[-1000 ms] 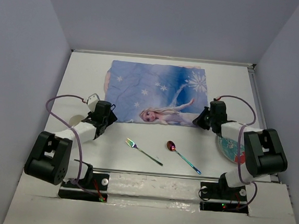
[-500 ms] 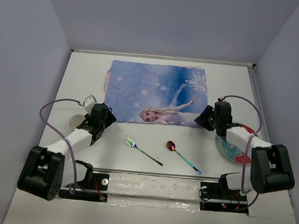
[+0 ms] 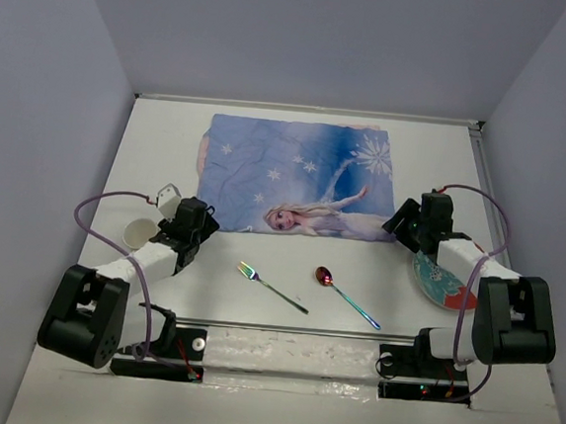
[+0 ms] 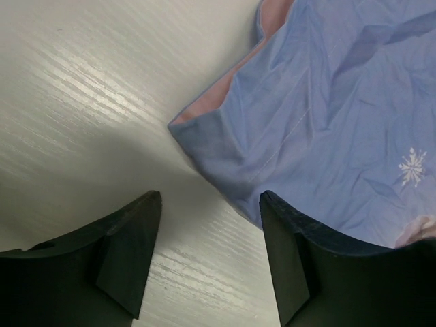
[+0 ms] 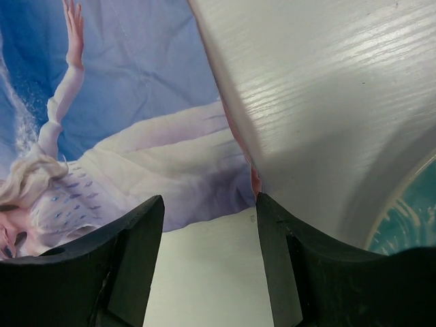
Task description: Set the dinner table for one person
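The off-white worktop [image 3: 358, 263] fills the enclosure floor, square to the arm bases; its longer axis cannot be told. A blue placemat [image 3: 287, 168] lies crosswise on it. The left end effector [image 4: 210, 204] and the right end effector [image 5: 210, 204] gape wide, empty, at its near corners.

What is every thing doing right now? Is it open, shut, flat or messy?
placemat: spread on the dinner table, wrinkled, left edge turned over showing pink
fork: lying flat, off the placemat
spoon: lying flat beside the fork
plate: flat, partly under the right arm
cup: upright, it seems
left gripper: open, empty
right gripper: open, empty
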{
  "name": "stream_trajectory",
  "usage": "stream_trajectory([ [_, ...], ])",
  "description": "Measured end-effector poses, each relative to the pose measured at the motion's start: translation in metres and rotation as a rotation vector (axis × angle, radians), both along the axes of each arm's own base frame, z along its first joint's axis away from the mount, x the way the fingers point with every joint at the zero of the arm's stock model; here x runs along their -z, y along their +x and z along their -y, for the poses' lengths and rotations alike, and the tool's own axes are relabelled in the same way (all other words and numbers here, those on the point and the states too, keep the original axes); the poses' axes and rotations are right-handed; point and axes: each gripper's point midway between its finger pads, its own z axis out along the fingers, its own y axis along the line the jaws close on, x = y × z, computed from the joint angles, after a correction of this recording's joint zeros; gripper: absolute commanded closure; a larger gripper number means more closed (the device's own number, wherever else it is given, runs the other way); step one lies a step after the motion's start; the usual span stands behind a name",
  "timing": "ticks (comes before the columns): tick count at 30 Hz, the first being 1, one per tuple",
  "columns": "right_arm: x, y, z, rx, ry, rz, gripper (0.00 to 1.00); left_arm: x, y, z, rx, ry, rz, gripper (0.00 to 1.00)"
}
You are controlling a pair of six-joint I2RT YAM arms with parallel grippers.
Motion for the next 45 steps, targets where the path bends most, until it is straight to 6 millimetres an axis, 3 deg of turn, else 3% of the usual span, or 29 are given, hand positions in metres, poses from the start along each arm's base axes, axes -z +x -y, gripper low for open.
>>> stream_trajectory([
  [5, 0.001, 0.000, 0.001, 0.009, -0.001, -0.005, 0.41, 0.006, 0.004, -0.001, -0.013, 0.006, -0.006, 0.40],
  [10, 0.009, -0.002, 0.002, 0.014, -0.006, -0.029, 0.48, 0.008, 0.010, 0.000, -0.019, 0.000, 0.005, 0.56],
  [11, 0.011, -0.002, 0.003, 0.019, -0.009, -0.036, 0.51, 0.009, 0.012, 0.001, -0.021, -0.001, 0.008, 0.67],
  [14, 0.013, -0.003, 0.004, 0.025, -0.014, -0.043, 0.58, 0.009, 0.014, 0.002, -0.023, -0.007, 0.015, 0.74],
  [21, 0.022, -0.002, 0.004, 0.028, -0.014, -0.068, 0.87, 0.007, 0.017, 0.002, -0.021, -0.009, 0.030, 0.99],
  [23, 0.023, -0.002, 0.004, 0.028, -0.014, -0.071, 0.97, 0.006, 0.017, 0.002, -0.017, -0.003, 0.030, 1.00],
  [25, 0.023, -0.002, 0.004, 0.027, -0.015, -0.070, 1.00, 0.006, 0.017, 0.002, -0.014, 0.000, 0.030, 1.00],
  [29, 0.020, -0.001, 0.005, 0.029, -0.017, -0.060, 1.00, 0.006, 0.017, 0.002, -0.008, 0.007, 0.030, 1.00],
  [34, 0.000, -0.001, 0.007, 0.035, -0.020, 0.006, 1.00, 0.004, 0.015, 0.003, 0.003, 0.005, 0.037, 1.00],
  [45, -0.022, -0.025, 0.012, 0.048, -0.027, 0.062, 1.00, -0.036, 0.005, 0.011, 0.042, -0.045, 0.135, 1.00],
])
